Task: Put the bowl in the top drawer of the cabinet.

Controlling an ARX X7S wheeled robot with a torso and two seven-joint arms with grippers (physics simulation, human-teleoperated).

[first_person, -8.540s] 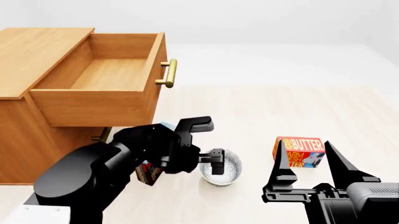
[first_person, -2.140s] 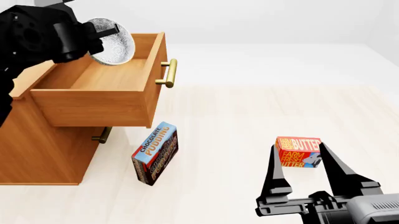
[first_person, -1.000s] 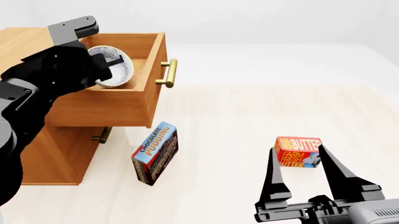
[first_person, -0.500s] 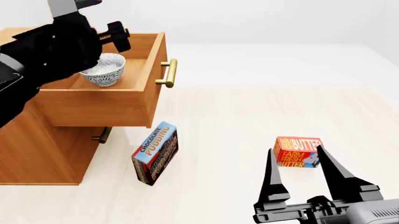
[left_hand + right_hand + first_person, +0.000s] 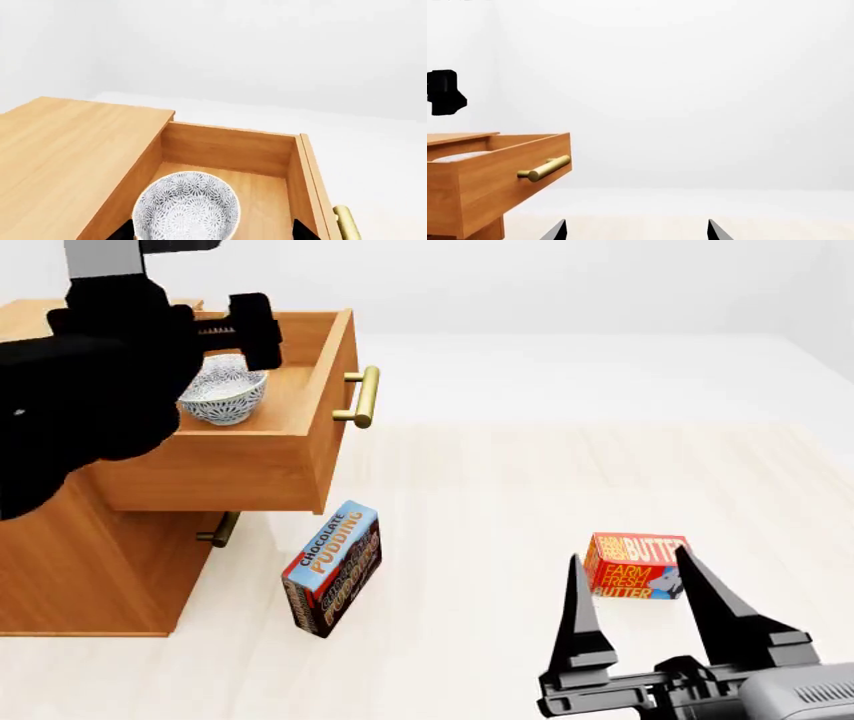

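Inside the top drawer (image 5: pixel 234 455) the bowl (image 5: pixel 222 393) rests upright, placement done. Left gripper (image 5: pixel 247 330) hovers above, released, empty. Right gripper (image 5: pixel 641 615) spread, idle. Drawer remains open.

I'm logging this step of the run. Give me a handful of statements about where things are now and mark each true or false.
1. The bowl sits upright inside the top drawer. True.
2. The left gripper grips the bowl. False: it is above the bowl, clear of it.
3. The top drawer is closed. False: it stands pulled out.
4. The right gripper is open and empty. True.
5. The pudding box lies in the drawer. False: it stands on the floor.
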